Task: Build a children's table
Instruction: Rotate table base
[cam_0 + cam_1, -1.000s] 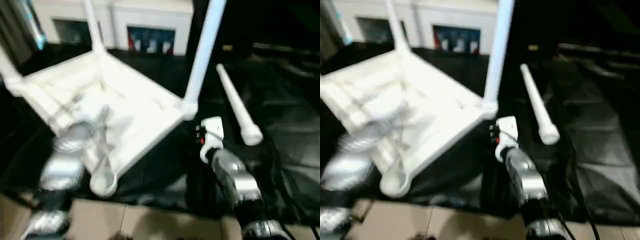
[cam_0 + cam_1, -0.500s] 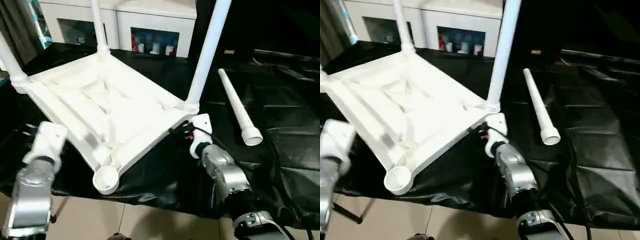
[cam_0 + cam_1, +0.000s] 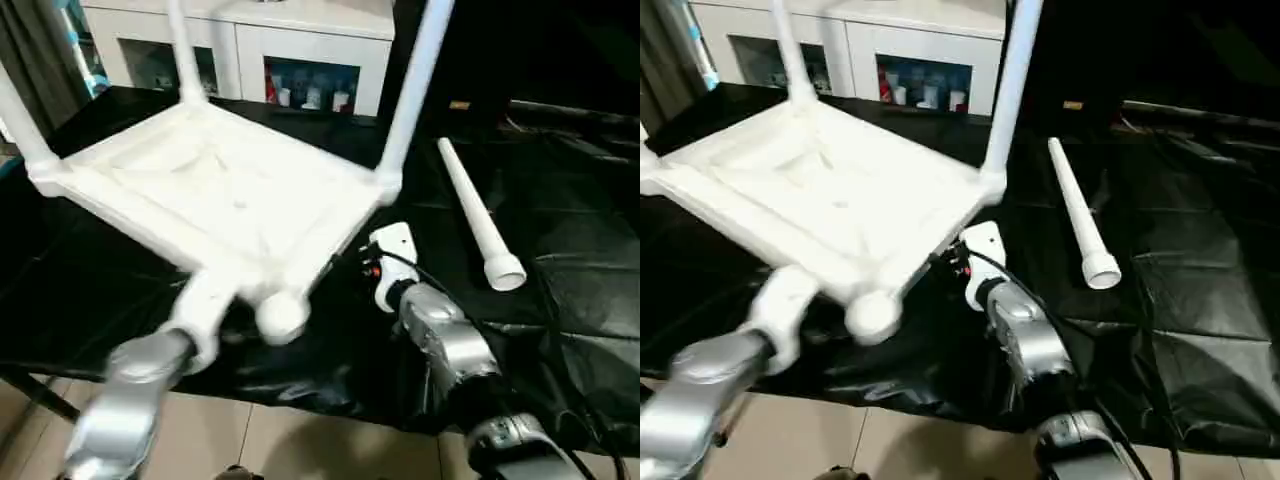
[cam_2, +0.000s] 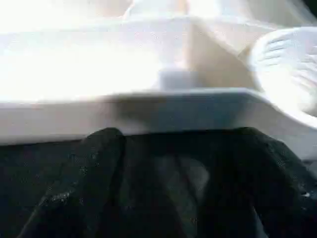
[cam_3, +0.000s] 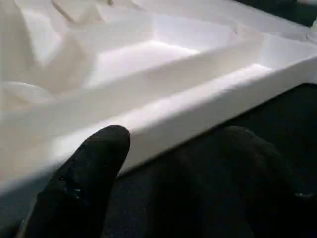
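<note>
Left gripper [image 4: 168,198] (spread wide), table [image 3: 230,195] upturned

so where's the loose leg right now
In the left eye view the loose leg lies on the black sheet, right of the upturned table.
</note>
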You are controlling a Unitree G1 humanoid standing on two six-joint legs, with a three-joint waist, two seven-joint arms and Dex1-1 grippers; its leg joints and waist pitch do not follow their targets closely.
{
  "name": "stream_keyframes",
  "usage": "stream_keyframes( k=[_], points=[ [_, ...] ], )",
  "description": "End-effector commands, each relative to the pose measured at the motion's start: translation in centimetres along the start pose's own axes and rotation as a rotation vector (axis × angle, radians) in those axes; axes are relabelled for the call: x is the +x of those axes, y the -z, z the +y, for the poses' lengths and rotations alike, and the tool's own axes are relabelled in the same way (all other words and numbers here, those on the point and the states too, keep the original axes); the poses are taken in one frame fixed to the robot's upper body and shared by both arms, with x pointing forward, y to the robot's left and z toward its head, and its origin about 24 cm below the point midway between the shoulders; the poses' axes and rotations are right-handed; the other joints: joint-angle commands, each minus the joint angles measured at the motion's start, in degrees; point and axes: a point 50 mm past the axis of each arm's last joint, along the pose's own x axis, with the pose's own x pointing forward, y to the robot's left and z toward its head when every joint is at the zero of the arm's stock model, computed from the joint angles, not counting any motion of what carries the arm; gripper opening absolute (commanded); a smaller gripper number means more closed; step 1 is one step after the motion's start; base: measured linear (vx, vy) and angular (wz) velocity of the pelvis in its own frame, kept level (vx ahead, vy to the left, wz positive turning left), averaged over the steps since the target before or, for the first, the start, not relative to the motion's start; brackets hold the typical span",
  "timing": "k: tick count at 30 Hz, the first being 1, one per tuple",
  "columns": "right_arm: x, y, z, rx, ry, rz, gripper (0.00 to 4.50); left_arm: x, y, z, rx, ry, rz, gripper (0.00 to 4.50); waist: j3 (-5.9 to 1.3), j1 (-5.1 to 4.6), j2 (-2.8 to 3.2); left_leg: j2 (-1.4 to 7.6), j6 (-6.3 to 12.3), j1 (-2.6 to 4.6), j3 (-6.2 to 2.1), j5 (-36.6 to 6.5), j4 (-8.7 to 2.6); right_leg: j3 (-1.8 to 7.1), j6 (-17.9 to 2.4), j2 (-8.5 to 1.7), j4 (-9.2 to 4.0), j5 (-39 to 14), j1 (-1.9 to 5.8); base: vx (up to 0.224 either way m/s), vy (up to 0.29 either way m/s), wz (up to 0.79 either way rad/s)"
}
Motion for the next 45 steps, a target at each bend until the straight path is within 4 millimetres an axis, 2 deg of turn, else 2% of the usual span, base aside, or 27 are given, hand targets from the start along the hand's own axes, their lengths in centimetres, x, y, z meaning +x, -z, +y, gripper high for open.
stream_keyframes(
  k=[1,2,4,5,8,9,10,11,12,13,16,19,22,23,27,28,30,31,32,33,34,36,37,38,41,43,45],
  points=[
    [-0.8,-0.2,-0.8,0.013,0.026,-0.012,3.49,1.5,-1.3,-1.4,0.041,0.102,-0.074,4.38,-3.8,-0.23,1.49,3.77,-2.23,1.78,-2.39,-17.2,-4.83,3.45,-7.9,-5.05,-4.51,-16.0,1.64,0.0,0.0,0.0],
    [-1.3,-0.3,-1.2,0.011,0.046,-0.015,3.49,2.5,-1.7,-1.9,0.051,0.129,-0.086,4.43,-3.7,-0.38,1.2,3.63,-2.06,1.67,-2.27,-17.4,-4.85,3.42,-7.7,-4.89,-4.83,-16.3,1.63,0.0,0.0,0.0],
    [-1.9,-0.3,-1.7,0.007,0.066,-0.018,3.49,3.5,-2.2,-2.4,0.064,0.157,-0.098,4.48,-3.81,-0.14,1.61,3.52,-2.14,2.25,-2.12,-17.6,-4.63,3.53,-7.2,-4.74,-4.97,-16.0,1.35,0.0,0.0,0.0],
    [-2.6,-0.6,-2.3,0.0,0.098,-0.028,3.49,4.8,-2.9,-2.9,0.084,0.173,-0.123,4.48,-3.88,-0.19,2.41,3.54,-2.43,1.92,-2.39,-17.2,-4.71,3.52,-7.7,-4.91,-4.7,-14.8,1.79,0.0,0.0,0.0],
    [-3.2,-1.0,-3.0,-0.008,0.145,-0.037,3.49,5.7,-3.6,-3.4,0.107,0.178,-0.15,4.48,-4.14,-0.35,1.99,3.54,-1.67,1.59,-2.29,-15.3,-4.6,3.42,-8.0,-4.94,-4.74,-12.2,2.31,0.0,0.0,0.0],
    [-3.5,-1.1,-3.2,-0.011,0.165,-0.038,3.49,6.0,-3.7,-3.5,0.113,0.178,-0.16,4.48,-4.2,-0.38,2.8,3.51,-1.57,1.54,-2.41,-14.9,-4.48,3.44,-8.4,-5.04,-4.54,-11.4,2.33,0.0,0.0,0.0],
    [-4.1,-1.3,-3.9,-0.015,0.236,-0.03,3.49,6.0,-4.3,-3.8,0.101,0.19,-0.194,4.48,-4.21,-0.7,1.98,3.43,-0.95,1.25,-2.27,-14.1,-4.39,3.39,-8.8,-5.01,-4.59,-10.8,2.64,0.0,0.0,0.0],
    [-4.2,-1.3,-4.1,-0.012,0.247,-0.03,3.49,5.9,-4.4,-3.8,0.094,0.186,-0.202,4.48,-4.41,-0.76,1.91,3.39,-0.14,0.99,-2.25,-12.3,-4.19,3.35,-9.5,-5.2,-4.28,-9.7,2.92,0.0,0.0,0.0],
    [-4.8,-1.4,-4.6,0.015,0.292,-0.022,3.49,5.5,-4.7,-3.5,0.057,0.158,-0.238,4.48,-4.32,-1.03,3.0,3.48,0.2,1.18,-2.23,-12.6,-4.21,3.25,-10.1,-5.0,-4.55,-9.6,2.66,0.0,0.0,0.0],
    [-5.2,-1.3,-4.9,0.042,0.326,-0.006,3.49,4.9,-4.9,-3.0,-0.004,0.105,-0.267,4.48,-4.44,-1.36,2.58,3.46,0.59,1.04,-2.29,-12.4,-4.07,3.2,-11.0,-4.94,-4.17,-9.1,3.03,0.0,0.0,0.0],
    [-6.0,-1.3,-5.4,0.072,0.403,0.016,3.49,3.3,-4.8,-0.9,-0.167,-0.088,-0.335,4.48,-4.33,-1.61,2.9,3.33,1.71,0.94,-2.08,-12.1,-3.76,3.04,-11.7,-4.94,-4.49,-10.8,2.98,0.0,0.0,0.0],
    [-6.2,-1.7,-5.3,0.08,0.417,-0.008,3.49,2.0,-3.8,0.9,-0.245,-0.245,-0.325,4.48,-3.91,-1.86,2.43,3.03,2.06,1.25,-1.93,-14.3,-3.72,2.79,-8.3,-4.46,-5.69,-20.0,2.19,0.0,0.0,0.0],
    [-6.2,-2.5,-4.8,0.108,0.375,-0.057,3.49,0.9,-3.3,2.0,-0.271,-0.348,-0.364,4.48,-3.8,-1.77,2.73,3.28,1.64,1.39,-2.18,-15.3,-3.97,2.74,-6.6,-4.39,-5.82,-22.3,1.89,0.0,0.0,0.0],
    [-6.2,-2.8,-4.5,0.087,0.356,-0.064,3.49,0.4,-2.9,2.4,-0.269,-0.38,-0.378,4.48,-3.8,-1.74,2.33,3.35,1.42,1.62,-2.19,-16.1,-4.06,2.76,-5.8,-4.28,-6.01,-23.1,1.65,0.0,0.0,0.0],
    [-6.2,-3.2,-4.0,0.086,0.34,-0.079,3.77,-0.4,-1.9,2.4,-0.264,-0.424,-0.352,4.5,-3.89,-1.61,2.79,3.48,0.75,1.57,-2.25,-16.1,-4.29,2.97,-5.6,-4.26,-5.59,-20.5,1.5,0.0,0.0,0.0],
    [-6.1,-2.9,-3.7,0.107,0.329,-0.056,4.02,-0.8,-1.7,2.1,-0.274,-0.429,-0.358,4.5,-3.91,-1.53,2.23,3.49,0.8,1.73,-2.09,-16.1,-4.19,3.11,-5.9,-4.32,-5.65,-20.0,1.43,0.0,0.0,0.0],
    [-6.1,-2.8,-3.6,0.111,0.323,-0.049,4.02,-0.9,-1.7,2.0,-0.277,-0.431,-0.362,4.5,-3.91,-1.31,2.56,3.53,0.69,1.54,-2.17,-15.7,-4.31,3.1,-6.0,-4.42,-5.55,-19.6,1.54,0.0,0.0,0.0],
    [-6.0,-2.7,-3.2,0.132,0.303,-0.044,4.22,-1.0,-1.8,1.9,-0.29,-0.459,-0.363,4.5,-4.29,-1.56,3.33,3.73,-2.52,4.29,0.3,-16.4,-1.94,5.03,-2.8,-1.92,-7.83,-22.6,-1.53,-0.057,-0.006,-0.13],
    [-5.9,-2.8,-3.0,0.135,0.295,-0.046,4.22,-0.9,-2.1,1.8,-0.289,-0.455,-0.375,4.5,-3.81,-1.44,2.0,2.31,-5.36,5.01,0.9,-20.3,-1.15,4.58,0.2,0.17,-8.03,-27.6,-2.6,-0.057,-0.006,-0.13],
    [-5.8,-2.9,-2.8,0.133,0.288,-0.049,4.3,-0.9,-2.3,1.8,-0.287,-0.453,-0.384,4.5,-3.81,-1.18,2.23,2.22,-5.91,5.14,1.0,-20.8,-1.09,4.93,1.7,0.93,-7.99,-28.1,-2.9,-0.061,0.003,-0.39],
    [-5.6,-3.0,-2.7,0.114,0.28,-0.056,4.3,-0.8,-2.7,1.8,-0.292,-0.455,-0.402,4.5,-4.02,-1.55,2.31,2.38,-6.13,4.7,0.72,-20.1,-1.38,4.94,4.1,1.93,-7.45,-26.6,-2.87,-0.005,0.032,-0.55],
    [-5.4,-3.2,-2.7,0.109,0.276,-0.062,4.3,-0.7,-2.9,1.8,-0.287,-0.454,-0.403,4.5,-4.4,-1.85,2.19,2.5,-5.39,4.63,0.67,-18.8,-1.24,5.02,5.5,2.63,-7.16,-23.9,-3.15,0.006,0.042,-0.57],
    [-5.4,-3.2,-2.6,0.107,0.275,-0.064,4.3,-0.7,-3.0,1.8,-0.282,-0.453,-0.402,4.5,-4.34,-1.78,1.16,2.09,-4.17,2.5,-0.34,-17.6,-2.18,4.69,4.6,1.13,-5.96,-21.2,-0.99,0.007,0.05,-0.46],
    [-5.3,-3.3,-2.6,0.102,0.269,-0.07,4.3,-0.7,-3.1,1.7,-0.267,-0.453,-0.401,4.5,-4.85,-1.72,1.26,2.4,-0.78,-0.38,-1.91,-11.6,-3.44,4.93,0.6,-2.01,-4.26,-13.5,1.3,0.007,0.05,-0.46],
    [-5.2,-3.4,-2.3,0.092,0.255,-0.063,4.3,-0.9,-3.2,1.5,-0.28,-0.449,-0.404,4.5,-4.37,-2.93,1.14,2.6,0.35,1.26,-1.88,-18.2,-3.44,4.63,-2.4,-2.78,-5.62,-21.9,0.77,0.0,0.0,0.0],
    [-5.2,-3.4,-2.2,0.09,0.249,-0.063,4.3,-0.9,-3.1,1.4,-0.285,-0.44,-0.4,4.5,-3.59,-3.52,1.32,2.62,-0.43,3.5,-2.25,-27.8,-3.84,3.85,-1.4,-2.42,-6.98,-35.0,0.63,0.0,0.0,0.0],
    [-5.3,-3.4,-2.1,0.094,0.248,-0.066,4.3,-0.9,-3.1,1.2,-0.285,-0.43,-0.396,4.5,-2.99,-3.86,1.35,2.37,-0.27,5.24,-2.23,-32.5,-3.64,3.0,-1.3,-1.87,-7.83,-40.1,0.29,0.0,0.0,0.0]
  ],
)
